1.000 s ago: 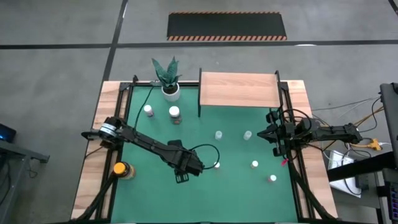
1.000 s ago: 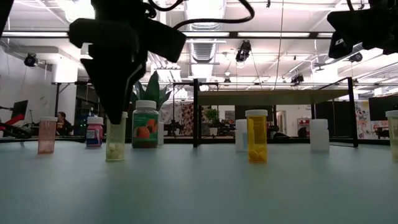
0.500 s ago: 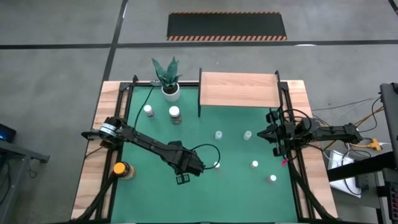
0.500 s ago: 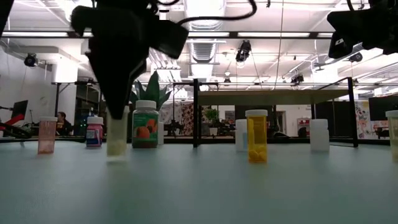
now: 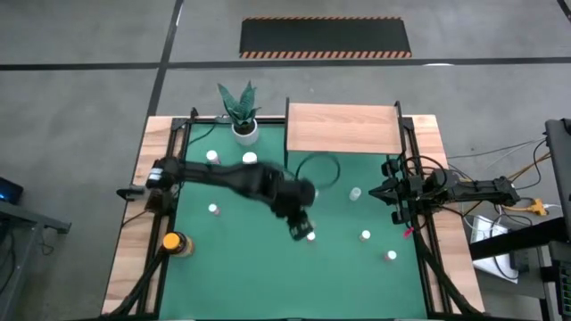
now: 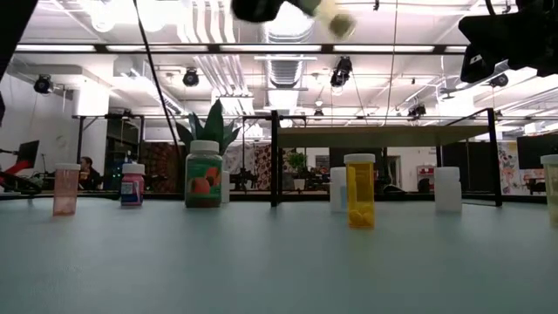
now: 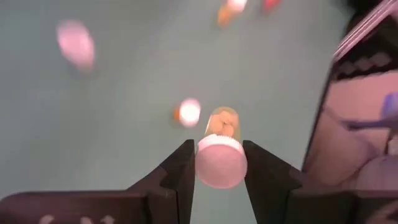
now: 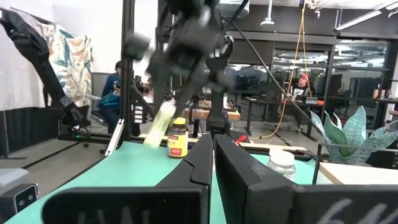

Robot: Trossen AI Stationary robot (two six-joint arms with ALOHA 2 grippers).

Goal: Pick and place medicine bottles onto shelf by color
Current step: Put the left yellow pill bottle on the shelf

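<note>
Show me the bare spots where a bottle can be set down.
The shelf top is bare all over. The mat's near strip, between the amber bottle and the bottle at the near right, is free too. It is crowded mid-mat: the left tool holds a bottle above another, with more bottles to its right.

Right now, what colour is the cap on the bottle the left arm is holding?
White, on a pale yellowish bottle; the left wrist view shows it best.

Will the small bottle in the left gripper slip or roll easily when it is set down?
The bottle is round and smooth-looking, so it would probably roll if laid sideways. The left gripper pinches it only near the cap, so it may tilt.
</note>
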